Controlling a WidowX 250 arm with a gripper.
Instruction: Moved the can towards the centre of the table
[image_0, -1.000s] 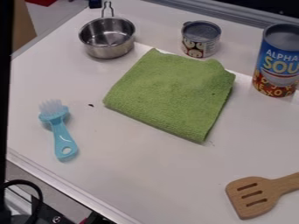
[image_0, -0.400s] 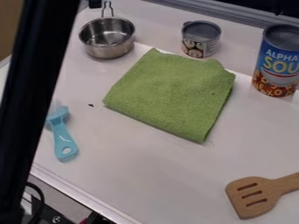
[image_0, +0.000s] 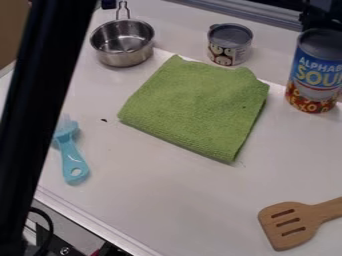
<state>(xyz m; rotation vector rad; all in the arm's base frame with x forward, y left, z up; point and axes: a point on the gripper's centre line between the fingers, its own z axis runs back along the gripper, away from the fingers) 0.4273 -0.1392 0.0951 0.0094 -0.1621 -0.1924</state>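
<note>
1. The tall can (image_0: 312, 75), blue above and red below, stands upright at the right edge of the counter (image_0: 153, 200), to the right of the green cloth (image_0: 197, 105).
2. The black tool (image_0: 322, 16) is at the upper right, right at the tall can's top – I cannot tell whether it is open, closed or gripping the can.
3. The folded cloth lies flat near the middle, with a small can (image_0: 229, 46) upright just beyond its far edge.
4. A metal pan (image_0: 123, 44) sits at the upper left, handle pointing away.
5. A blue brush (image_0: 71, 155) lies at the left – partly hidden by a thick black bar (image_0: 47, 100).
6. A slotted wooden spatula (image_0: 290, 225) lies at the lower right.
</note>
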